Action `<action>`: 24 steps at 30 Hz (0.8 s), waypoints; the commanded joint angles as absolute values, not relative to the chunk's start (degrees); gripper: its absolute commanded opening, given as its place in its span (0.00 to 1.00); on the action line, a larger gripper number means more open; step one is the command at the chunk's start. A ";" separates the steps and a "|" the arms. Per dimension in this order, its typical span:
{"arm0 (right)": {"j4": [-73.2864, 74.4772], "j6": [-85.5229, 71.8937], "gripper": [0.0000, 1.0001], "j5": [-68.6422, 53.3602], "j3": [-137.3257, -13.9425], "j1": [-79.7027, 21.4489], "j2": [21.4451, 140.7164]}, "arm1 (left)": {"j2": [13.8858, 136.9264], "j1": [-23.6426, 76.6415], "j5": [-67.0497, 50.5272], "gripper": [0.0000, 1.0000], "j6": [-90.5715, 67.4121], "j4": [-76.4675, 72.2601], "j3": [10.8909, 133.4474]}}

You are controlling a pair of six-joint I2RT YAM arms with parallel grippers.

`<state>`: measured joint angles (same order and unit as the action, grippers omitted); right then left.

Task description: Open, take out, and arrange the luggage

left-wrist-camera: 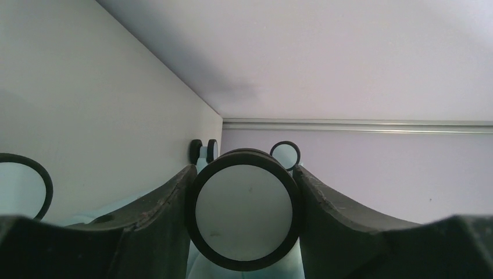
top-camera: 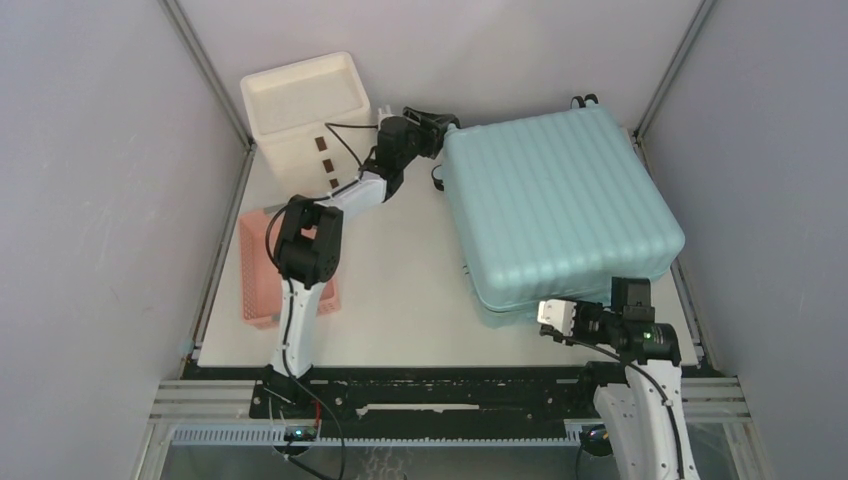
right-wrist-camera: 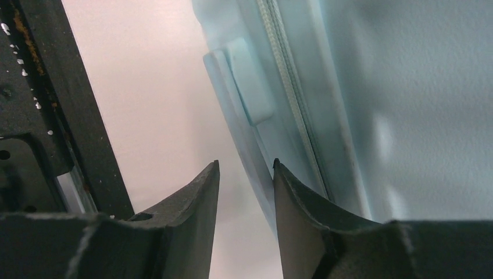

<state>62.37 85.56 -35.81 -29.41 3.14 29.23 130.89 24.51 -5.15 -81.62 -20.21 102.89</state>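
The pale blue ribbed luggage [top-camera: 560,200] lies flat on the right half of the table, with its near edge overhanging a lower shell. My left gripper [top-camera: 440,122] reaches to its far left corner. In the left wrist view the left gripper [left-wrist-camera: 244,170] is shut on a black-rimmed white wheel [left-wrist-camera: 243,212], and both fingers press the rim. Two more wheels [left-wrist-camera: 285,154] show behind it. My right gripper [top-camera: 545,318] sits at the luggage's near edge. In the right wrist view the right gripper [right-wrist-camera: 245,165] is open and holds nothing, its right fingertip beside the luggage [right-wrist-camera: 349,87] rim.
A white drawer box [top-camera: 300,110] stands at the back left, close to my left arm. A pink basket [top-camera: 262,270] lies at the table's left edge. A black rail [right-wrist-camera: 52,116] runs along the near edge beside my right gripper. Grey walls enclose the table.
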 commanded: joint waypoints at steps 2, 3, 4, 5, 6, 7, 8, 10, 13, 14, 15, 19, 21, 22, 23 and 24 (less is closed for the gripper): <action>69.21 86.92 0.48 -36.26 -33.51 9.62 28.37 | 124.37 23.64 -4.11 0.15 -83.04 -31.40 96.12; 70.06 87.67 0.48 -36.91 -34.36 11.59 28.68 | 123.19 23.36 -3.68 0.11 -83.05 -32.57 94.10; 70.79 88.39 0.49 -37.70 -35.30 13.58 29.22 | 121.87 22.99 -3.32 0.09 -82.92 -34.06 92.16; 71.51 89.10 0.49 -38.56 -36.21 15.61 29.65 | 120.60 22.66 -2.95 0.07 -82.83 -34.75 90.07; 72.44 90.00 0.48 -39.31 -37.08 17.68 30.64 | 119.35 22.27 -2.52 0.06 -82.80 -35.75 88.00; 73.11 90.70 0.48 -40.09 -37.97 19.59 31.41 | 118.01 21.87 -2.26 0.05 -82.60 -36.84 86.12; 73.50 90.98 0.48 -40.79 -38.76 21.57 32.27 | 116.92 21.47 -2.12 0.04 -82.47 -37.58 84.21; 73.65 90.41 0.47 -40.73 -40.09 23.08 33.30 | 114.50 20.68 -1.86 0.04 -82.13 -38.86 80.79; 72.04 88.48 0.46 -40.23 -40.89 23.19 33.27 | 111.03 19.78 -1.69 0.03 -81.76 -40.59 75.61; 70.35 85.98 0.45 -40.05 -41.14 23.32 33.41 | 109.83 19.43 -1.68 0.03 -81.66 -41.17 74.04; 68.33 83.62 0.45 -39.88 -41.66 23.49 33.92 | 108.71 19.01 -1.88 0.03 -81.37 -41.68 72.29; 59.69 75.08 0.35 -40.52 -44.30 23.80 37.00 | 103.84 18.01 -2.64 0.03 -80.58 -43.46 64.73; 55.66 71.07 0.31 -40.98 -45.69 23.82 39.06 | 101.84 17.53 -3.21 0.03 -80.07 -44.28 61.71; 53.28 69.06 0.29 -41.18 -46.23 23.82 40.27 | 100.77 17.30 -3.35 0.03 -79.73 -44.57 60.40; 51.20 67.33 0.27 -41.47 -46.80 23.82 41.46 | 99.72 17.07 -3.60 0.03 -79.22 -44.72 59.13; 49.08 65.59 0.26 -41.82 -47.49 23.75 43.04 | 98.73 16.91 -3.87 0.03 -78.74 -44.73 57.90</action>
<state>65.89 75.13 -37.87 -42.70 23.59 39.31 106.37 20.05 -4.75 -82.35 -37.85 62.37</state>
